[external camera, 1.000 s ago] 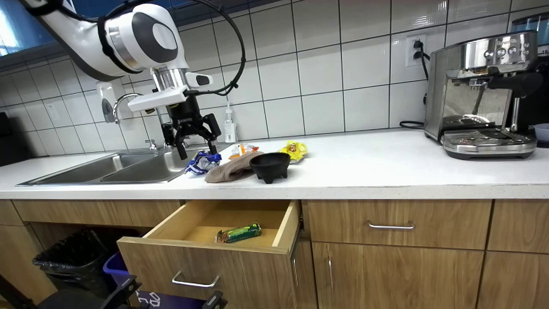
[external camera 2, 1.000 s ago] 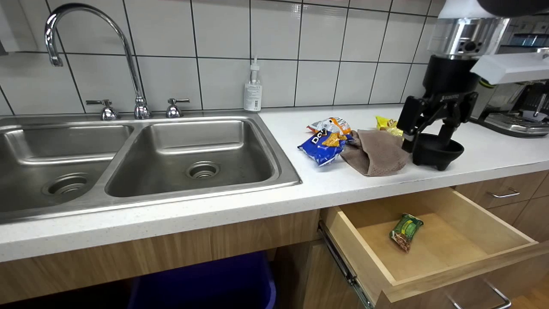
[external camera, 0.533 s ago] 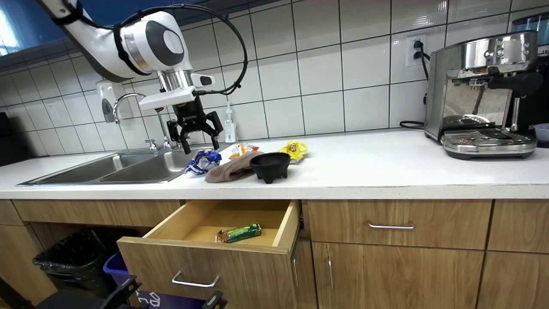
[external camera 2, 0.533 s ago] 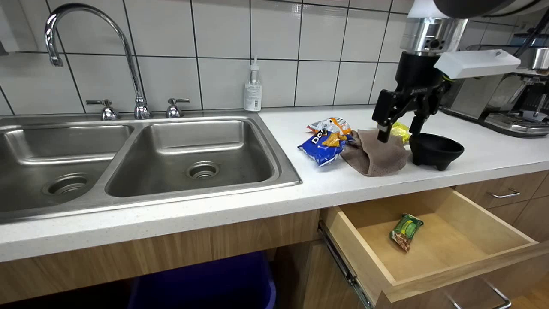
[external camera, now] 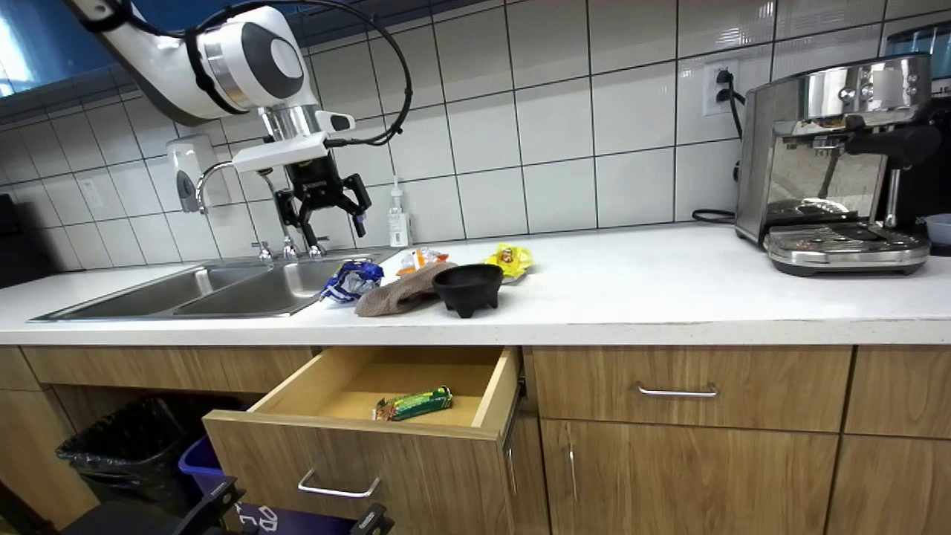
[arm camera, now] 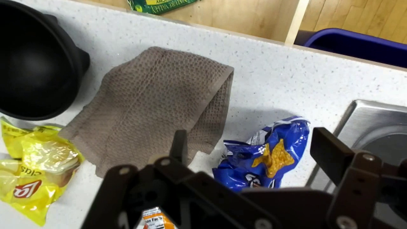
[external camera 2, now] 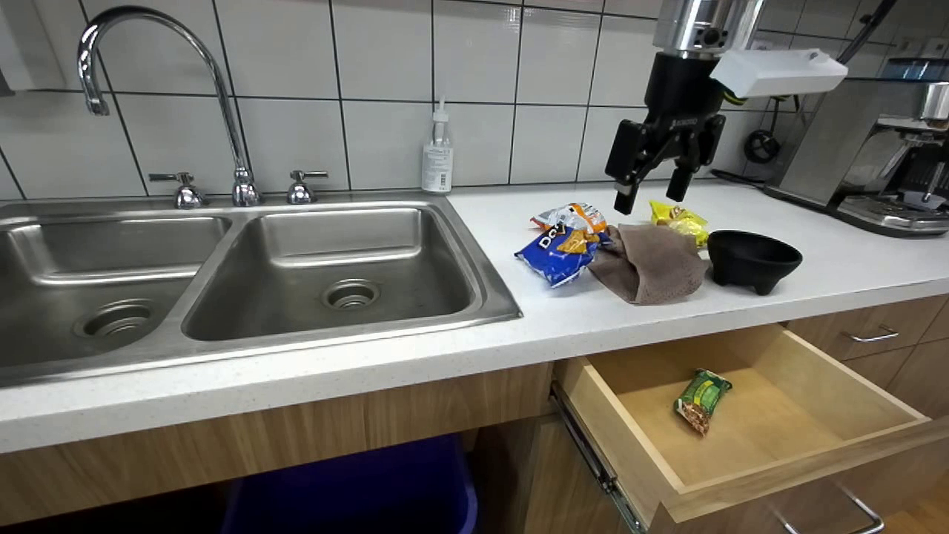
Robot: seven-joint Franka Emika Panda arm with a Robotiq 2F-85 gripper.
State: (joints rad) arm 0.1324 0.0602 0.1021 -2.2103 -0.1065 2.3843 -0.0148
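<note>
The Robotiq gripper [external camera 2: 651, 196] was positioned above the countertop [external camera: 639, 282], its jaws spread wide. Below, one blue Doritos bag [arm camera: 276, 156] was located beside one brown towel [arm camera: 155, 98]. Also counted were one orange-and-white snack bag [external camera 2: 574, 215], one yellow Lay's bag [arm camera: 38, 171], one black footed bowl [external camera 2: 752, 256] and, in the open drawer [external camera 2: 786, 423], one Nature Valley packet [external camera 2: 700, 400].

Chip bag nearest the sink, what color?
The chip bag is mostly blue, clearest in the wrist view.
</note>
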